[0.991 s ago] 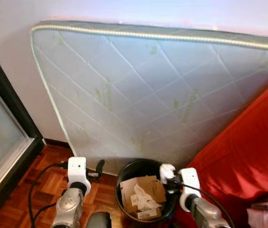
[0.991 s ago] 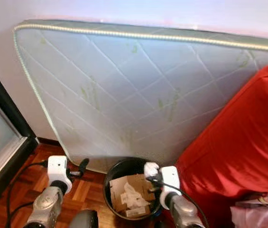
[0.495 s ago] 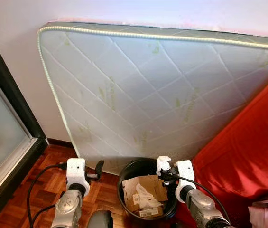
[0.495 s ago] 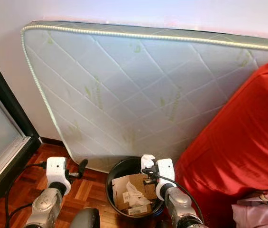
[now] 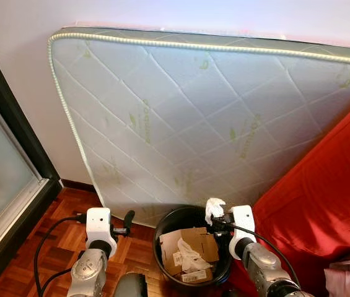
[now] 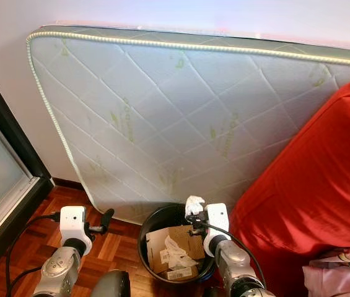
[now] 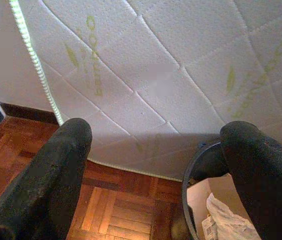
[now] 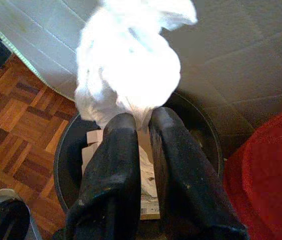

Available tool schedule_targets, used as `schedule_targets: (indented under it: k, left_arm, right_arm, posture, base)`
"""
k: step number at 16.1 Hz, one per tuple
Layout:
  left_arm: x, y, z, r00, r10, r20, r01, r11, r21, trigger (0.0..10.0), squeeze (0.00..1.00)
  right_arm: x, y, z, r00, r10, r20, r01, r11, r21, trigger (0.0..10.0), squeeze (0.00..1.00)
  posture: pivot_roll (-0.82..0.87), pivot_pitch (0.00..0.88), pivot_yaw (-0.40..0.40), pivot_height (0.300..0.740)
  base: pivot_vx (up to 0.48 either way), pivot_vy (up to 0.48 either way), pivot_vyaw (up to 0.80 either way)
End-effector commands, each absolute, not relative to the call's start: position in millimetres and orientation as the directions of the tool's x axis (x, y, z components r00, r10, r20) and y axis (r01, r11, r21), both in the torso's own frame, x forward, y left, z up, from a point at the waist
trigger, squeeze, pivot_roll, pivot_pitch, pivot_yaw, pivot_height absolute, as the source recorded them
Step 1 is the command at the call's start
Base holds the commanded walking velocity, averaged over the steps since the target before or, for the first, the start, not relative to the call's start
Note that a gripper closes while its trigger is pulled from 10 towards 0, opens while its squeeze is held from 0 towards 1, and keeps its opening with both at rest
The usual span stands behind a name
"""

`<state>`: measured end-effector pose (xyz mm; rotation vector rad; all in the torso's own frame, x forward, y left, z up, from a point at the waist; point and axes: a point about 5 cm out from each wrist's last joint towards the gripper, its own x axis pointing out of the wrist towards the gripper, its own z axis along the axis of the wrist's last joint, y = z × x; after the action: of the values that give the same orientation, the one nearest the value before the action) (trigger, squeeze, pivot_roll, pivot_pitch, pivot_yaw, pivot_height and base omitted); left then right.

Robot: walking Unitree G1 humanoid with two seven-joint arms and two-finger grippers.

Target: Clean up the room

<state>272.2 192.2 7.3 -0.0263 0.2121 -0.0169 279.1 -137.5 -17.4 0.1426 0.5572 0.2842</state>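
Observation:
A black round waste bin (image 5: pixel 164 226) stands on the wood floor against a leaning mattress, holding cardboard pieces (image 5: pixel 191 244) and crumpled paper (image 5: pixel 189 256). My right gripper (image 5: pixel 215 219) hovers over the bin's right rim, shut on a crumpled white tissue (image 5: pixel 214 207), which bulges past the fingertips (image 8: pixel 131 127) in the right wrist view above the bin (image 8: pixel 208 145). My left gripper (image 5: pixel 127 221) is held left of the bin over the floor, open with nothing between its fingers (image 7: pixel 61 170); the bin's rim (image 7: pixel 190 172) shows at one side of its wrist view.
A white quilted mattress (image 5: pixel 212 117) leans on the wall behind the bin. A red cover (image 5: pixel 323 198) drapes over furniture on the right. A dark-framed glass door (image 5: pixel 1 179) stands at left. Parquet floor (image 5: pixel 57 229) lies open left of the bin.
The view has shifted slightly. My right gripper with the tissue has moved inward and a little higher over the bin's rim. The left arm has barely moved.

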Motion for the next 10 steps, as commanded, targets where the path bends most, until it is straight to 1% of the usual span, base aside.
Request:
schedule_targets:
  k: [1,5,8,9,10]
  left_arm:
    - [272.3,193.0,8.5,0.978,-0.016,-0.206,0.011,1.0,-0.028,10.0,0.0]
    - [272.8,194.1,8.9,0.978,-0.015,-0.207,0.009,1.0,-0.026,10.0,0.0]
    - [273.5,194.5,9.2,0.978,-0.015,-0.208,0.01,1.0,-0.026,10.0,0.0]
    - [273.2,194.5,8.3,0.977,-0.016,-0.214,0.011,1.0,-0.026,10.0,0.0]
    - [272.7,194.5,7.6,0.976,-0.016,-0.219,0.011,1.0,-0.025,10.0,0.0]
  right_arm:
    - [280.3,-138.4,-16.8,0.812,0.299,-0.501,-0.217,0.952,0.217,10.0,1.0]
    - [281.5,-136.7,-15.1,0.818,0.312,-0.483,-0.215,0.945,0.246,10.0,1.0]
    - [280.1,-137.0,-16.7,0.809,0.309,-0.499,-0.224,0.948,0.225,10.0,1.0]
    - [277.0,-139.2,-19.6,0.804,0.304,-0.51,-0.217,0.95,0.225,10.0,0.0]
    - [275.7,-141.1,-20.8,0.805,0.297,-0.514,-0.207,0.952,0.227,10.0,0.0]
  posture:
    - [0.1,0.039,-0.05,0.62]
    - [0.09,0.037,-0.047,0.62]
    - [0.1,0.036,-0.048,0.62]
    - [0.09,0.034,-0.048,0.62]
    - [0.09,0.034,-0.048,0.62]
  base:
    - [0.0,0.0,0.0]
    - [0.0,0.0,0.0]
    - [0.0,0.0,0.0]
    - [0.0,0.0,0.0]
    - [0.0,0.0,0.0]
